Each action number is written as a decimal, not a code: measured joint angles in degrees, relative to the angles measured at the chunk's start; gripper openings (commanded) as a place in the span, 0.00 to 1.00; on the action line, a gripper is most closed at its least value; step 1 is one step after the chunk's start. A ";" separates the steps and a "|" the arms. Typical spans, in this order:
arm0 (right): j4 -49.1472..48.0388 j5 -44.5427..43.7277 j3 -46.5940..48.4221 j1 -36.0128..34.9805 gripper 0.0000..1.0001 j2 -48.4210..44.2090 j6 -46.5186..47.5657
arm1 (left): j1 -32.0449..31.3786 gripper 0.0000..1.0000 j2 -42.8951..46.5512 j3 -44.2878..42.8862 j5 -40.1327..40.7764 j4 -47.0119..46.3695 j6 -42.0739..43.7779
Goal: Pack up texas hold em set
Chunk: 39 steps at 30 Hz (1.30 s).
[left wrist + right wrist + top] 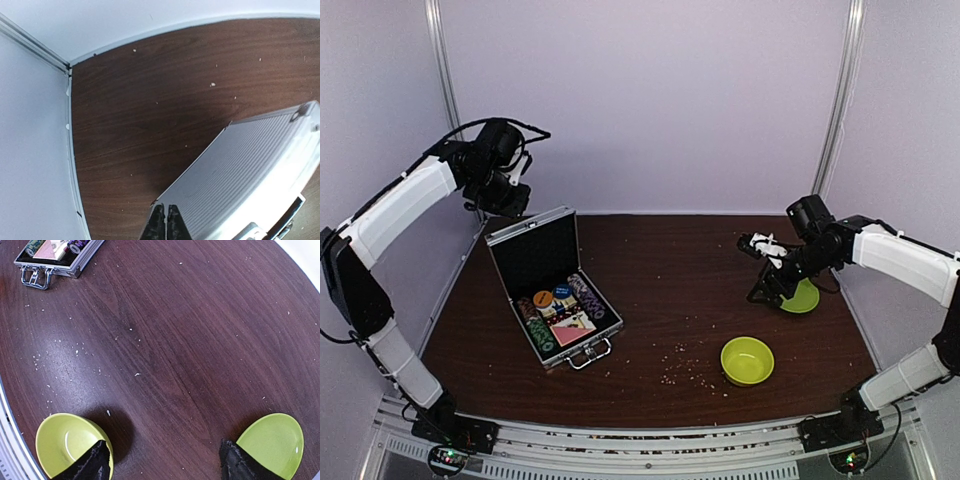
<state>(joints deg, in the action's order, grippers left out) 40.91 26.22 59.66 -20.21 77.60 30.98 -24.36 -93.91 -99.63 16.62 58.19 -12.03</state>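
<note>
Fingers of the left gripper [165,210] pinched together, empty, just behind the raised lid [250,165]
Open case [555,290] lies ahead-right of it, lid edge running crosswise; right gripper [163,445] spread wide, empty, well apart from the case; left arm judged nearer for closing.

The top camera is looking down from high behind the near edge of the table [670,290], taking in all of it from afar. The left wrist camera is sitting close behind the silver case [250,170], facing the far-left corner. The right wrist camera is looking down from higher, sharing the silver case, bowl [65,440] and plate [272,442] with the top view.
</note>
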 measured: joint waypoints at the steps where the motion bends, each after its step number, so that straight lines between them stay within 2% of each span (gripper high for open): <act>1: -0.09 0.02 0.02 0.00 0.75 -0.15 -0.22 | 0.81 0.01 -0.55 1.16 -1.01 -0.33 -0.33; 6: -0.33 0.55 0.22 0.00 0.74 -0.70 -1.55 | 1.97 0.00 -1.77 4.85 -6.95 -2.16 -0.61; 12: -0.35 1.44 3.08 -0.46 0.73 -0.68 -3.37 | -1.40 0.00 1.62 12.92 -22.60 -6.32 0.63; 13: -0.33 1.64 3.91 -0.70 0.73 -0.66 -3.76 | -2.54 0.10 2.80 14.29 -24.26 -6.54 0.76; 14: -0.31 1.84 5.03 -1.05 0.73 -0.42 -4.11 | -3.63 0.34 4.50 16.04 -24.79 -7.17 0.39; 15: -0.31 2.05 6.56 -1.66 0.73 0.11 -4.42 | -4.76 0.46 6.43 17.59 -25.11 -7.28 0.07; 17: -0.57 2.56 10.62 -3.43 0.74 2.40 -5.46 | -4.57 0.54 12.24 22.62 -21.38 -9.70 -3.45; 20: -0.72 4.61 19.89 -7.34 0.75 9.90 -8.17 | 3.93 0.65 23.28 35.67 -17.38 -16.50 -10.49; 23: -1.27 7.30 27.47 -10.47 0.77 18.14 -11.37 | 11.37 0.69 27.19 46.84 -19.21 -22.43 -16.63; 28: -1.81 11.80 40.65 -17.35 0.78 34.99 -17.35 | 12.31 0.73 24.30 57.44 -26.64 -30.36 -23.54; 34: -1.86 16.92 56.85 -19.50 0.79 54.12 -26.32 | 12.31 0.73 20.85 61.11 -31.47 -39.32 -29.11; 39: -1.97 17.53 60.94 -20.85 0.79 60.78 -29.53 | 12.31 0.72 16.33 61.40 -32.83 -43.39 -30.99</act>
<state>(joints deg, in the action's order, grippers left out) 38.94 43.75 120.60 -41.06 138.39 1.45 -12.05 -77.58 -38.24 -16.21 14.81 -43.03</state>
